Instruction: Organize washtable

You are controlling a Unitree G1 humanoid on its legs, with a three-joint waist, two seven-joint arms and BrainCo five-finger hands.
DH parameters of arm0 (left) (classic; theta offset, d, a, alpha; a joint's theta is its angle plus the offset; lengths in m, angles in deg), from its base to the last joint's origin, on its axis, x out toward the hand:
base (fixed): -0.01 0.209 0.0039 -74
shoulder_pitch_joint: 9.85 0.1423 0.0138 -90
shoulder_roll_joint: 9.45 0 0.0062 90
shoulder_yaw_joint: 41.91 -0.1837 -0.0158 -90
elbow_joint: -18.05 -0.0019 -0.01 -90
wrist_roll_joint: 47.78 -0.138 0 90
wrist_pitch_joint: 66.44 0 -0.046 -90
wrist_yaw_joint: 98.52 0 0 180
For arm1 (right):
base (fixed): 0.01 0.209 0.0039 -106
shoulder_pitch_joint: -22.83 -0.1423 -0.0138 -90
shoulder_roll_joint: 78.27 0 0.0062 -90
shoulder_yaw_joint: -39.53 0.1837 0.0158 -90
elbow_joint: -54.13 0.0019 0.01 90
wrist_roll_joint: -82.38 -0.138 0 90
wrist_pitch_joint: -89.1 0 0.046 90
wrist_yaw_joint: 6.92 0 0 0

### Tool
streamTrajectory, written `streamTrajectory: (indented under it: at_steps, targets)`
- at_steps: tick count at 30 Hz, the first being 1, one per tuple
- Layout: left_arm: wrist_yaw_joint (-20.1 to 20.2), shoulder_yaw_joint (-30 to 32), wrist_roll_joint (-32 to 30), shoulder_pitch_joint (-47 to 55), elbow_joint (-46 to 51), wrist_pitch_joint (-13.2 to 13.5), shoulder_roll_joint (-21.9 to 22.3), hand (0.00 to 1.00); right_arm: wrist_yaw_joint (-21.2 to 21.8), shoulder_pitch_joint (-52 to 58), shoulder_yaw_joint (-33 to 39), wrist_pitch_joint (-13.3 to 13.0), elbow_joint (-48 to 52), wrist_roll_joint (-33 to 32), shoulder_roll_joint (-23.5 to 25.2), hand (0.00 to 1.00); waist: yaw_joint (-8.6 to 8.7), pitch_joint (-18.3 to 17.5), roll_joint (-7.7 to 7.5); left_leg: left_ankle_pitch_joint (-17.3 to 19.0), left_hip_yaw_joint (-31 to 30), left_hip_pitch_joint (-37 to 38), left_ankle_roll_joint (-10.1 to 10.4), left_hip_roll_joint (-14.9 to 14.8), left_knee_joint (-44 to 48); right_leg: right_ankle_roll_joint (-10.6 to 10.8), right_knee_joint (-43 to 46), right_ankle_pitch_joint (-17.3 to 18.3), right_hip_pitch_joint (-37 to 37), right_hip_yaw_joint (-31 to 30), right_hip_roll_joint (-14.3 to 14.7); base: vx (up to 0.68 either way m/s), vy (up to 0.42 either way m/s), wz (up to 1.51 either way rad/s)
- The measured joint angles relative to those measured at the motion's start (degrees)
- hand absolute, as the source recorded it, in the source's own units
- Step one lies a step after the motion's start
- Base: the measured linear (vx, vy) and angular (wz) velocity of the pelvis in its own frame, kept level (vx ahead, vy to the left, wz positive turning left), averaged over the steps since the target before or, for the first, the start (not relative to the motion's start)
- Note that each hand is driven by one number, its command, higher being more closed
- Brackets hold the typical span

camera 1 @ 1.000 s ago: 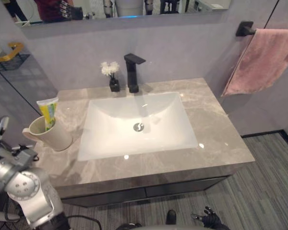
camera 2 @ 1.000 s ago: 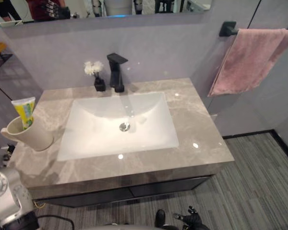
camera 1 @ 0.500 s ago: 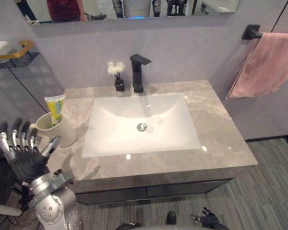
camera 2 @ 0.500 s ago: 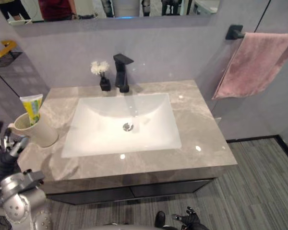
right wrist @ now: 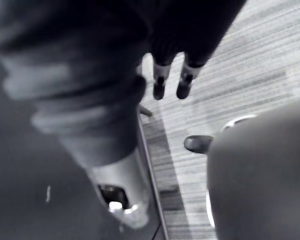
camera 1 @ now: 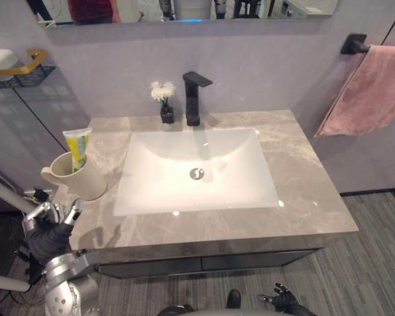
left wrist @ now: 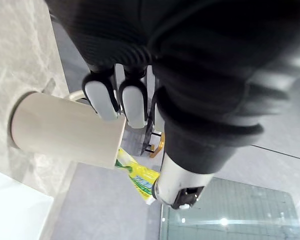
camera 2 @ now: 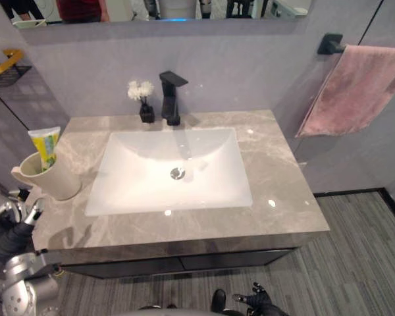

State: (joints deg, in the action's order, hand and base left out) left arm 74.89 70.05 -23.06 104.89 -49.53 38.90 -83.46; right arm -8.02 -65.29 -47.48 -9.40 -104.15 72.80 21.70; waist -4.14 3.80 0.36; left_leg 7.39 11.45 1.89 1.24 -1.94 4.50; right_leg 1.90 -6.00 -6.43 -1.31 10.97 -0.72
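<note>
A beige cup (camera 1: 76,178) stands at the left end of the grey marble countertop (camera 1: 303,178), with a yellow-green toothpaste tube (camera 1: 77,148) upright in it. My left hand (camera 1: 47,229) hovers just off the counter's front left corner, a little short of the cup, fingers curled into a fist with nothing in it. Its wrist view shows the curled fingers (left wrist: 121,102) before the cup (left wrist: 65,132) and the tube (left wrist: 137,177). My right hand (camera 1: 284,304) hangs low over the floor, fingers (right wrist: 160,82) straight.
A white sink basin (camera 1: 197,158) fills the counter's middle, with a black faucet (camera 1: 194,99) and a small vase of white flowers (camera 1: 163,102) behind it. A pink towel (camera 1: 372,89) hangs on a bar at right. A wire shelf (camera 1: 20,69) sits on the left wall.
My left hand came down beside the counter's left corner with fingers spread, then curled them into a fist. The camera shifted slightly. The cup and tube stayed put.
</note>
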Motion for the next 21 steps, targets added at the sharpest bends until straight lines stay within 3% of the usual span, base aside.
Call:
streamTrajectory:
  at_steps: [9, 15, 21]
  targets:
    - [3.32, 4.29, -0.12, -0.09, -7.71, -1.53, -5.65, 1.0, 0.43, -0.21, 0.64, 0.2, 1.78, 0.73, -1.46, 0.0, 0.02, 0.79, 1.78, 0.07, 0.14, 0.55, 0.11, 0.01, -0.74, 0.05, 0.01, 0.28, 0.02, -0.2, 0.12, 0.0, 0.0, 0.0]
    - [4.91, 5.39, -0.64, -1.39, -11.12, -1.76, -10.68, 1.0, 1.41, -0.24, 0.72, 0.22, 2.37, 0.82, -1.95, 0.0, -0.04, 0.58, 2.17, -0.08, 0.38, 0.97, -0.12, -0.01, -1.54, -0.2, 0.01, 0.09, -0.01, -0.66, 0.27, 0.01, -0.004, -0.02]
    - [5.44, 5.94, -1.51, -2.72, -14.36, -2.66, -12.83, 1.0, 2.54, -0.18, 1.73, 0.29, 3.45, 1.19, -2.23, 0.0, -0.17, 0.56, 2.36, -0.1, 1.45, 1.77, -0.17, -0.01, -2.33, -0.17, 0.01, 0.12, -0.08, -1.74, 0.49, 0.01, -0.01, -0.1]
